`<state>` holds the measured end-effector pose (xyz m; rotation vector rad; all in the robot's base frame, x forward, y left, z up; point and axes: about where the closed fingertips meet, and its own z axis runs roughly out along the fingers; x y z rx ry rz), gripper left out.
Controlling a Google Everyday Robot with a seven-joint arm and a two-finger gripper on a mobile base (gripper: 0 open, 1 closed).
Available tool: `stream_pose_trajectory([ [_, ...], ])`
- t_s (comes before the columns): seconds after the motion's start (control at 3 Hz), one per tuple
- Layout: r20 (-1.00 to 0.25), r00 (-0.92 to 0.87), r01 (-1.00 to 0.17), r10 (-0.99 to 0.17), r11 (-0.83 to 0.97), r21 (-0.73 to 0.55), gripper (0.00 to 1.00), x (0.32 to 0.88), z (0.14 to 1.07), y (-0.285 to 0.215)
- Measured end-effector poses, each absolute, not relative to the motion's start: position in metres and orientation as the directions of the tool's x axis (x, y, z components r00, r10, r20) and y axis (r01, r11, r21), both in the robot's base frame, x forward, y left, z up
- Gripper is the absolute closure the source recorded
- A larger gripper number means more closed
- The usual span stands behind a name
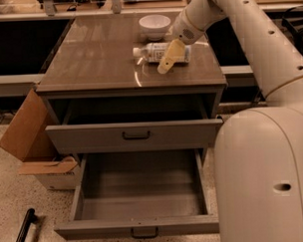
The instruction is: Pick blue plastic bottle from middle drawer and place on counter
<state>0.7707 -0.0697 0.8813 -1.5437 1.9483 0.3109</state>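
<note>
The blue plastic bottle [151,51] lies on its side at the back right of the counter [99,60], white cap pointing left. My gripper [167,55] reaches in from the upper right and is open around the bottle's right half. One yellowish finger [169,55] crosses in front of it; the other is hidden behind it. The middle drawer [139,193] is pulled far out below and holds nothing.
A white bowl [154,25] stands on the counter just behind the bottle. The shallower upper drawer [134,136] is slightly open. A cardboard box [27,132] leans at the left. A black bar [23,232] lies on the floor. My robot body [263,179] fills the right.
</note>
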Motion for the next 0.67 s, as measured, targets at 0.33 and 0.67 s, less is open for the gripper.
stream_pose_trajectory([
  [0.33, -0.627, -0.081, -0.929, -0.775, 0.287, -0.234, 0.0, 0.755, 0.899, -0.089],
  [0.67, -0.669, -0.025, -0.911, -0.743, 0.293, -0.291, 0.0, 0.715, 0.914, -0.123],
])
